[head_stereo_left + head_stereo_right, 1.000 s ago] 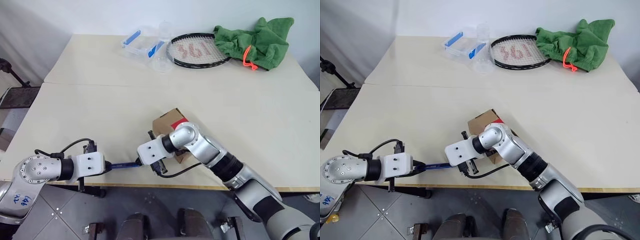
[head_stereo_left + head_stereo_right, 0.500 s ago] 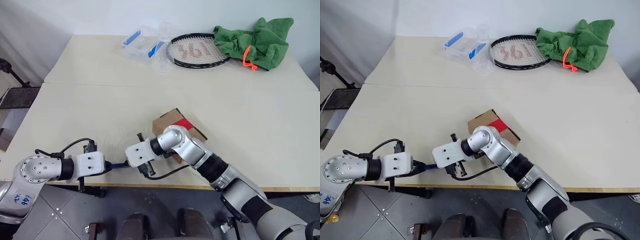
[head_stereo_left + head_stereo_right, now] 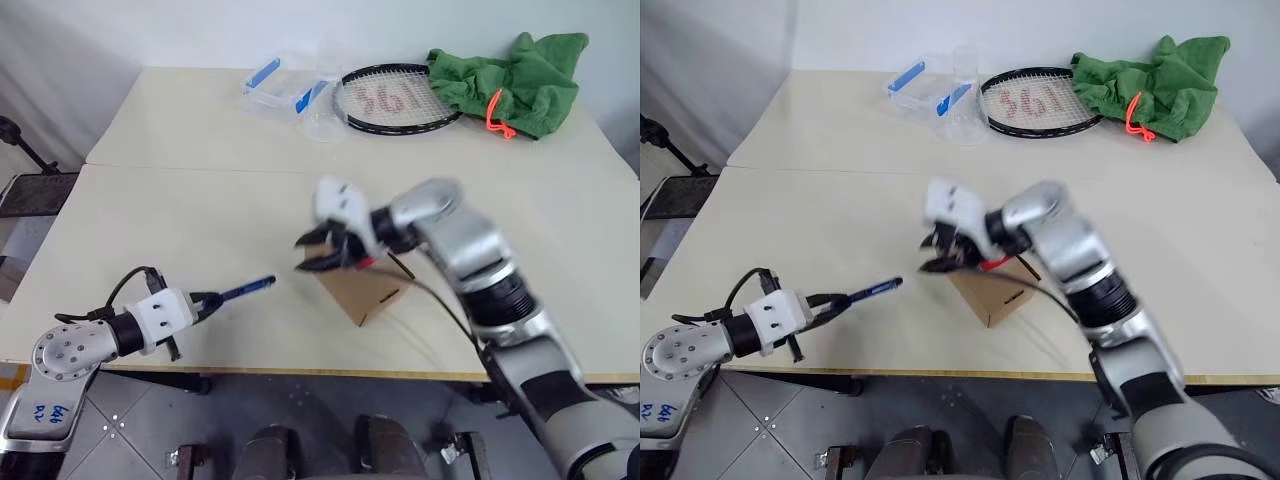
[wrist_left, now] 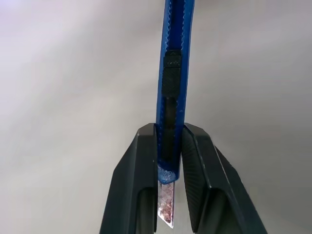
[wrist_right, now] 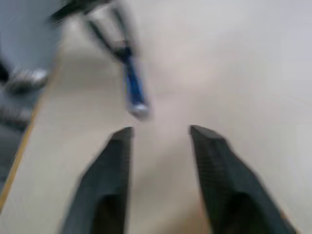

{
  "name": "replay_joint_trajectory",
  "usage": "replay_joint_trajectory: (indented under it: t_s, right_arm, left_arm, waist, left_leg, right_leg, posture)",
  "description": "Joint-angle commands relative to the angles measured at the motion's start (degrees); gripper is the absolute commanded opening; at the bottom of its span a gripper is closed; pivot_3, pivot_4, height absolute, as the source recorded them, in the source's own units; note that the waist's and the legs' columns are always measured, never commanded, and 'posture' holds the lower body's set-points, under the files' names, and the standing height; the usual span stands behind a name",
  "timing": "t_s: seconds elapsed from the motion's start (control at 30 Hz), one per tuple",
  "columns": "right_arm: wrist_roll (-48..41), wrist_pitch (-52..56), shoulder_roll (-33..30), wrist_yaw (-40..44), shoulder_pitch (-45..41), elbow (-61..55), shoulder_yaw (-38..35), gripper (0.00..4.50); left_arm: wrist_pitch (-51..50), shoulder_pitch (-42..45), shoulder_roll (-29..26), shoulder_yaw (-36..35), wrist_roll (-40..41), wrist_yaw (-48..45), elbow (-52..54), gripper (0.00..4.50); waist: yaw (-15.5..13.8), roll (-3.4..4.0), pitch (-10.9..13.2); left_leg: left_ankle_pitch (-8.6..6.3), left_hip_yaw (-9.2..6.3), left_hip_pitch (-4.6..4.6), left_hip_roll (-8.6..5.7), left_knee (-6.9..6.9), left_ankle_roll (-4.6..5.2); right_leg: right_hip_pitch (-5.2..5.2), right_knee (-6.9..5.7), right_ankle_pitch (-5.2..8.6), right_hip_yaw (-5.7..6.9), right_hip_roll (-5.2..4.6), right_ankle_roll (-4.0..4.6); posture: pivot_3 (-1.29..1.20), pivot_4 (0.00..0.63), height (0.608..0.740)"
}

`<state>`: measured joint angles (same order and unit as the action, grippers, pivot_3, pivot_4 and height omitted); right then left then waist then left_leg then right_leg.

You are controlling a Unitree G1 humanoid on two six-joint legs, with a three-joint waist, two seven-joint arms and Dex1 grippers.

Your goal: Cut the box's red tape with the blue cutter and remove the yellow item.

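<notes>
My left gripper [image 3: 207, 299] is shut on the blade end of the blue cutter [image 3: 246, 289], near the table's front left. The cutter is held just above the table and points right toward the box [image 3: 362, 288]. In the left wrist view the two fingers [image 4: 139, 165] clamp the cutter [image 4: 173, 73]. The brown box stands near the front edge, with a sliver of the red tape [image 3: 363, 263] showing on its top. My right gripper [image 3: 318, 250] hovers blurred at the box's upper left corner, open and empty [image 5: 158, 130]. The yellow item is hidden.
At the back of the table lie a clear container with blue clips [image 3: 285, 85], a clear cup [image 3: 322, 125], a racket [image 3: 400, 100] and a green cloth [image 3: 515, 80]. The table's front edge [image 3: 300, 368] runs just in front of the box.
My right gripper has left the cutter's far end, risen and swung to the box's upper left corner, and opened its fingers. My left gripper has lifted slightly and turned the cutter toward the box.
</notes>
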<state>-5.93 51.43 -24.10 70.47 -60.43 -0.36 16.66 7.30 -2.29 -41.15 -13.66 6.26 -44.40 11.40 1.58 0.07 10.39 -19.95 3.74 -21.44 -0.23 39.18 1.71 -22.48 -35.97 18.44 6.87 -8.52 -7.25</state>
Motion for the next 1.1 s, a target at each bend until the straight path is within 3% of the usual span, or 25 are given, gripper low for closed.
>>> replay_joint_trajectory:
  t_s: [0.03, 0.17, 0.43, 0.8, 1.1]
  right_arm:
    - [-5.4, 10.7, -1.9, 0.0, -3.9, -0.9, -3.3, 3.21]
    - [-9.3, 22.6, 0.2, -5.4, -10.7, 6.1, -8.0, 4.49]
    - [-15.0, 30.8, 3.5, -11.2, -16.5, 12.9, -10.5, 4.49]
    - [-17.9, 25.2, 11.6, -15.9, -15.4, 17.0, -6.5, 4.49]
    - [-18.1, 23.2, 12.1, -15.9, -16.0, 21.4, -3.3, 4.49]
  left_arm:
    - [8.6, 2.6, 2.1, -2.1, 1.3, 2.9, -1.4, 0.40]
    - [15.9, 7.2, 5.8, -0.8, -4.0, 9.4, -6.5, 0.40]
    - [23.8, 13.5, 8.6, 2.0, -10.8, 17.4, -14.8, 0.40]
    - [22.3, 13.7, 11.6, 8.2, -6.0, 14.9, -12.6, 0.40]
    - [21.9, 13.7, 11.4, 7.8, -6.1, 15.7, -11.4, 0.40]
  waist:
    - [0.0, -0.08, -0.1]
    - [0.3, -0.09, 0.0]
    - [0.1, -0.11, -0.1]
    - [0.2, -0.12, -0.1]
    - [0.2, -0.12, -0.1]
  left_leg:
    - [0.00, -0.04, 0.00, 0.03, 0.00, -0.01]
    - [-0.01, 0.05, 0.02, 0.00, -0.06, -0.02]
    - [-0.01, -0.01, -0.04, -0.03, -0.04, -0.01]
    - [-0.02, -0.08, -0.08, -0.03, -0.05, 0.00]
    - [-0.02, -0.09, -0.08, -0.04, -0.04, 0.00]
  right_leg:
    - [0.01, 0.00, 0.00, 0.02, 0.01, 0.00]
    - [0.01, 0.01, 0.00, 0.19, -0.01, 0.00]
    - [0.00, -0.03, -0.02, 0.46, -0.04, -0.03]
    - [-0.01, -0.03, -0.03, 0.62, -0.04, -0.06]
    - [0.00, -0.03, -0.03, 0.64, -0.04, -0.06]
  posture:
    - [0.00, 0.150, 0.740]
    - [0.00, 0.150, 0.740]
    - [0.00, 0.150, 0.740]
    - [0.00, 0.150, 0.740]
    - [0.00, 0.150, 0.740]
